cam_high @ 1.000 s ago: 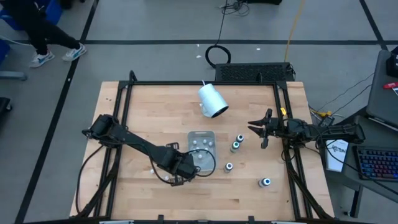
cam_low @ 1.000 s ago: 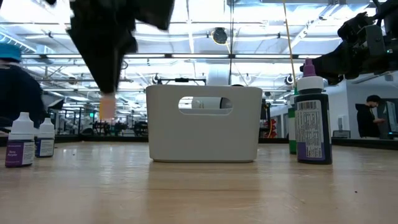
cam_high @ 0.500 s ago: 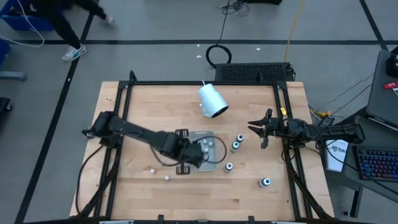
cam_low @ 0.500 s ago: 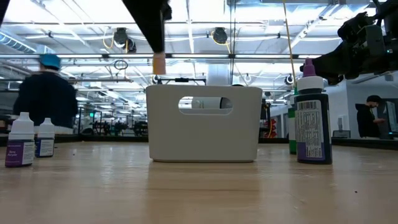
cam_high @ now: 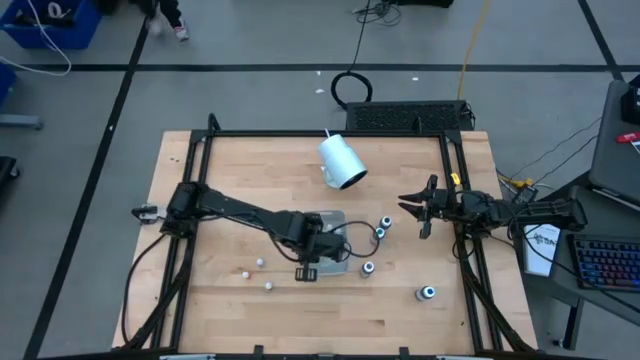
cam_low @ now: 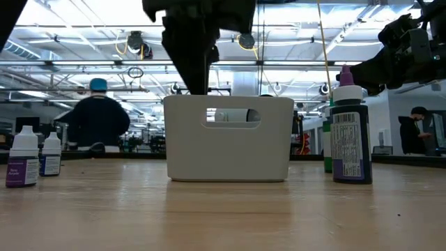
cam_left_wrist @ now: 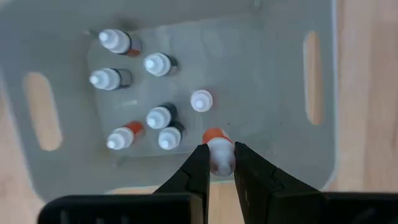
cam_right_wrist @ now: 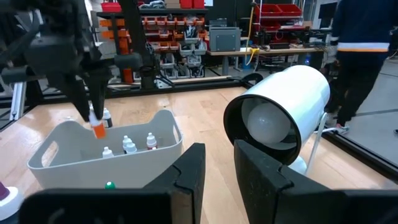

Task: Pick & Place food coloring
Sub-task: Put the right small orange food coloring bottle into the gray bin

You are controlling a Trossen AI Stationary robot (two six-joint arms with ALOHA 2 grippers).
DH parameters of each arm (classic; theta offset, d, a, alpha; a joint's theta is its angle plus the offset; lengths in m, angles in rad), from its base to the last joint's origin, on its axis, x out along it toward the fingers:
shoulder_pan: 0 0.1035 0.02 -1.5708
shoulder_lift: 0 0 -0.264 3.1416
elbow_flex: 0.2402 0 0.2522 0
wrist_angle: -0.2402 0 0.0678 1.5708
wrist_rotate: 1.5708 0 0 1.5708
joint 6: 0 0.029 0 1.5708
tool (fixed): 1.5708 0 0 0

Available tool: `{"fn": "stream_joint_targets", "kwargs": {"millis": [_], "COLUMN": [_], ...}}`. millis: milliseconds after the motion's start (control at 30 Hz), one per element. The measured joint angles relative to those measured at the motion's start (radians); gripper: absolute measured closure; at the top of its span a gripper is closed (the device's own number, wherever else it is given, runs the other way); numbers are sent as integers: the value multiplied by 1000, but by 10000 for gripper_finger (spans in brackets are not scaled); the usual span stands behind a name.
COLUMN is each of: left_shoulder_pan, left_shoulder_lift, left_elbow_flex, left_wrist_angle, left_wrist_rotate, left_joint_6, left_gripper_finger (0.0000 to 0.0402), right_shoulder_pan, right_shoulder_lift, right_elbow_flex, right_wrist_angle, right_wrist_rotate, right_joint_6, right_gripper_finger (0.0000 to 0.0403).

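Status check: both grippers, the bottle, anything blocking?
Left gripper shut on small orange-labelled white-capped bottle, above pale plastic bin. Right gripper part open, empty, parked at table's right edge. Seven small bottles already in bin; drop spot clear.

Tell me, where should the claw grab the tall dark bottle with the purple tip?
Probably by the pale cap of the dark bottle, coming straight down from above. The bottle stands upright on the table, the cap is narrower than the body, and nothing crowds its top, so a top pinch looks easiest.
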Motion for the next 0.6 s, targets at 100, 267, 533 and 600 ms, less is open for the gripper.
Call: {"fn": "stream_joint_targets", "kwargs": {"millis": [100, 267, 533, 600], "left_shoulder_pan": [-1, 0, 1, 1], "left_shoulder_lift": [30, 67, 94, 97], "left_elbow_flex": [0, 0, -2, -2], "left_wrist_angle": [0, 17, 50, 47], "left_wrist_rotate": [10, 10, 15, 11], "left_joint_6": [1, 4, 10, 10], "left_gripper_finger": [349, 349, 349, 349], "right_shoulder_pan": [0, 0, 0, 0], "right_shoulder_lift": [0, 0, 1, 1], "right_elbow_flex": [0, 0, 0, 0], "right_wrist_angle": [-1, -1, -1, 1], "right_wrist_rotate": [0, 0, 0, 0], "right_joint_6": [0, 0, 0, 0], "right_gripper_finger": [325, 325, 325, 325]}}
